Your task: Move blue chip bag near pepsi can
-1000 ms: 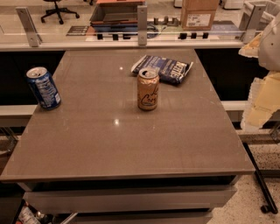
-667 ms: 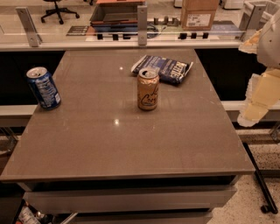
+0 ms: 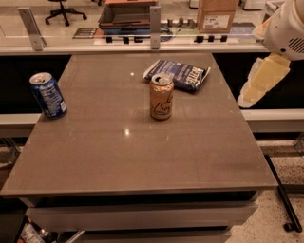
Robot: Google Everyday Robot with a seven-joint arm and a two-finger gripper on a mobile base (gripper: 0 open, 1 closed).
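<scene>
The blue chip bag [image 3: 177,74] lies flat at the far middle-right of the brown table [image 3: 142,156], dark blue with white lettering. The pepsi can [image 3: 48,94] stands upright near the table's left edge, far from the bag. My gripper [image 3: 262,81] hangs off the table's right edge as a cream-coloured piece under the white arm [image 3: 285,28], to the right of the bag and above table height. It holds nothing that I can see.
An orange-tan can [image 3: 161,96] stands upright just in front of the bag, between it and the near table. A glass partition with metal posts [image 3: 155,21] runs along the far edge. A cardboard box [image 3: 217,14] sits behind it.
My gripper has moved to the left, closer to the table's right edge. The bag and both cans have not moved.
</scene>
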